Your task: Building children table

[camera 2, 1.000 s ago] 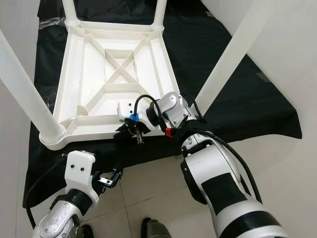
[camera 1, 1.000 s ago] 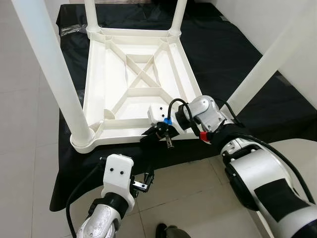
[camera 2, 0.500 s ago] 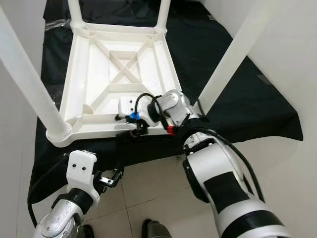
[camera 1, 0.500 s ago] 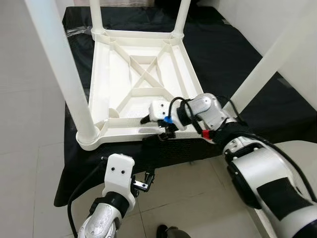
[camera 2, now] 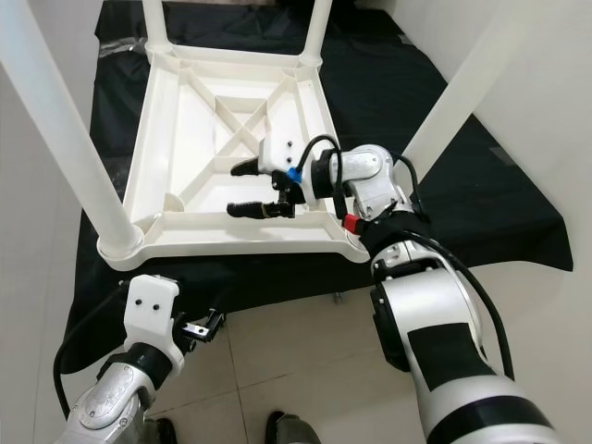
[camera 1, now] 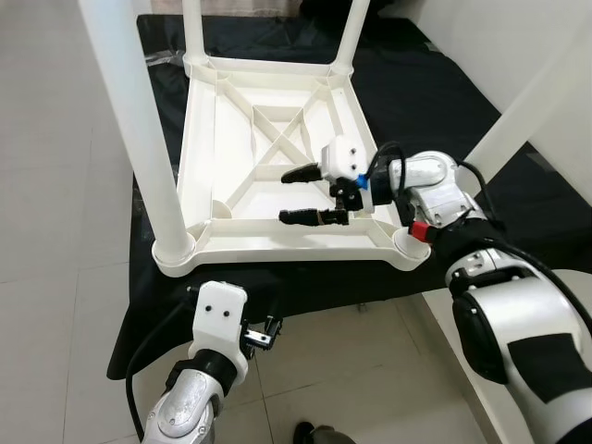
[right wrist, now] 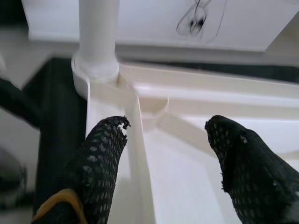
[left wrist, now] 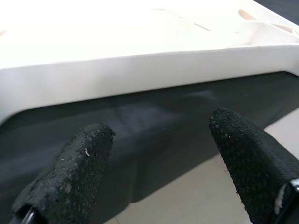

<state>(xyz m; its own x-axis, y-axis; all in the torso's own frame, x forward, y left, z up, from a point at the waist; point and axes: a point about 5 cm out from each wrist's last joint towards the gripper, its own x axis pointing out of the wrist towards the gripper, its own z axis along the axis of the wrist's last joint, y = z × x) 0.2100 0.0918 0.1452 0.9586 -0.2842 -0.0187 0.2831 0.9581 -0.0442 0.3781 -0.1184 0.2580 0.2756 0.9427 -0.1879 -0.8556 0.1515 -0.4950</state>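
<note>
A white plastic children's table [camera 1: 208, 148] lies upside down on a black cloth [camera 1: 435, 92], its legs pointing up. The near-left leg [camera 1: 139, 120] stands in its corner socket. The near-right leg [camera 1: 541, 92] slants up at the right, its foot hidden behind my right arm. My right gripper [camera 1: 296, 194] hovers open over the ribbed underside near the front rim, holding nothing. The right wrist view looks past its fingers [right wrist: 100, 154] at a leg [right wrist: 98, 32] in its corner. My left gripper [camera 1: 264, 331] is low before the table's front rim [left wrist: 140, 70], open and holding nothing.
The cloth's front edge hangs over pale floor tiles [camera 1: 55, 231]. A white wall [camera 2: 546, 111] runs close along the right side. Two far legs [camera 1: 194, 28] rise at the back of the table. A person's foot [camera 1: 314, 433] stands on the tiles at the bottom.
The camera has shifted. My right gripper has left the table's front rim, risen over the underside and spread its fingers. The left gripper stays low in front.
</note>
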